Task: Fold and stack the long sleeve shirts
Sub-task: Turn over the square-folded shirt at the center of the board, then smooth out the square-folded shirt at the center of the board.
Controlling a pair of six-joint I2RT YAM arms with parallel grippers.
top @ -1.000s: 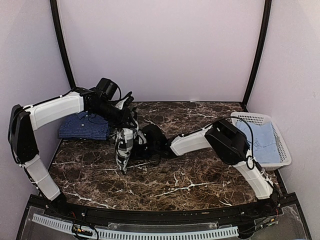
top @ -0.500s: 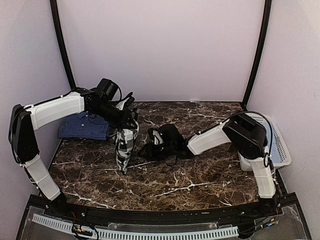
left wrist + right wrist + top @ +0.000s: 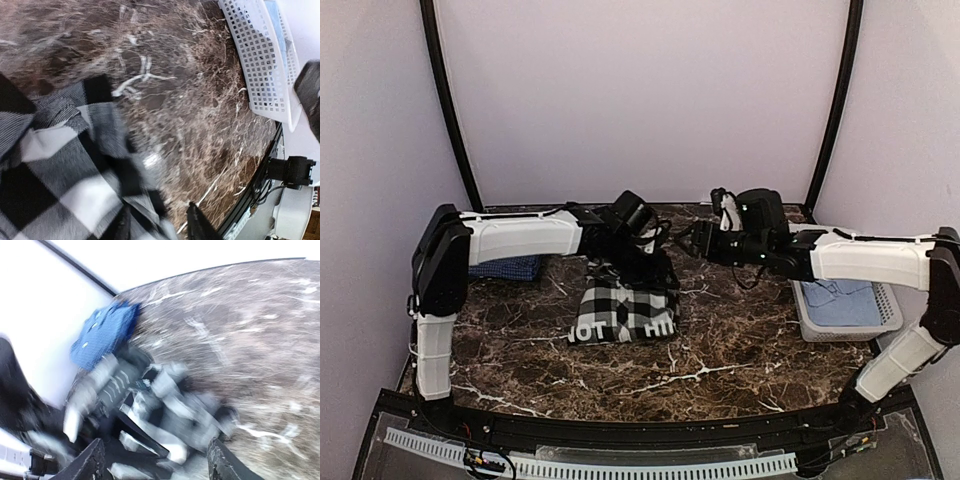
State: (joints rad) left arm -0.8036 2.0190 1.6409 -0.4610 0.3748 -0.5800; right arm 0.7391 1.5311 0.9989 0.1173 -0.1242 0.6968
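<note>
The black-and-white checked shirt [image 3: 620, 312] lies as a folded rectangle in the middle of the table; it shows blurred in the left wrist view [image 3: 60, 165] and the right wrist view [image 3: 192, 415]. My left gripper [image 3: 655, 265] hangs over its far right corner, open, with cloth lying loose in the gap [image 3: 160, 227]. My right gripper [image 3: 692, 240] hovers just right of it, above the table, open and empty [image 3: 157, 462]. The dark blue shirt [image 3: 508, 267] sits folded at the far left, partly hidden behind my left arm, and shows again in the right wrist view [image 3: 102, 335].
A white slotted basket [image 3: 820, 325] holding light blue cloth stands at the right edge, under my right forearm; the left wrist view shows its wall [image 3: 255, 60]. Dark marbled table [image 3: 740, 350] lies bare in front of the shirt. Purple walls close in on three sides.
My left arm swung from the far left to the middle; the checked shirt went from hanging to lying flat, and the jaws opened. My right arm pulled back to the right and opened wider.
</note>
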